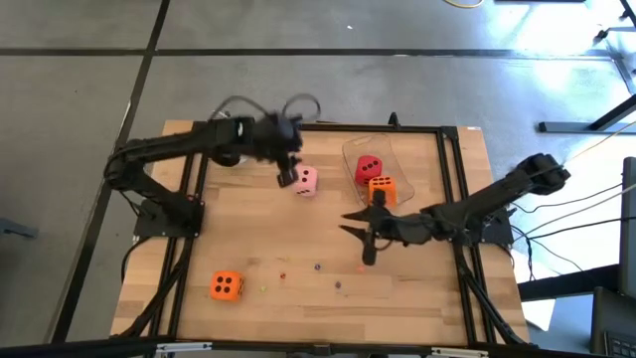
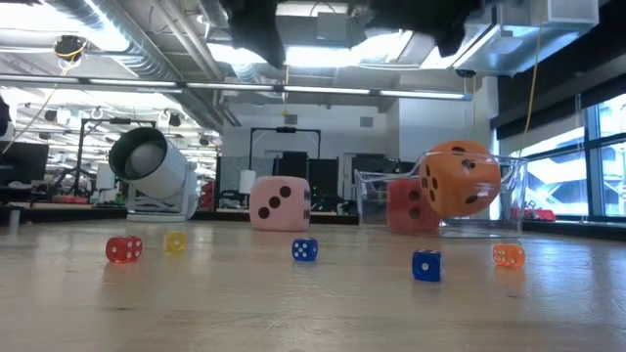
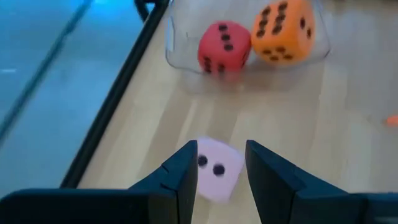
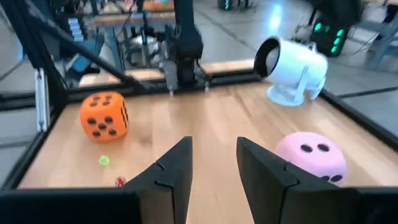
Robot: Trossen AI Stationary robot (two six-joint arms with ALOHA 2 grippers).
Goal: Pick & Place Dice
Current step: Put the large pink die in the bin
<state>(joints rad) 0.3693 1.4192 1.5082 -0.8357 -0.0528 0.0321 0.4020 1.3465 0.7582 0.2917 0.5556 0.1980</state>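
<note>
Pink die (image 1: 306, 181): centre of the surface (image 1: 298, 308), free beneath the left hand (image 1: 288, 175), fingers apart.
Red die (image 1: 369, 166), orange die (image 1: 382, 189): clear tub (image 1: 356, 151).
Second orange die (image 1: 226, 285): lower left.
Right hand (image 1: 362, 227): fingers apart, empty.

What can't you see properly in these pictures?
- High view: the left gripper is blurred, so whether it touches the pink die is unclear.
- High view: the orange die hides part of the red die.
- Low view: both arms are cut off by the top edge.
- High view: the small dice are too tiny to read.
</note>
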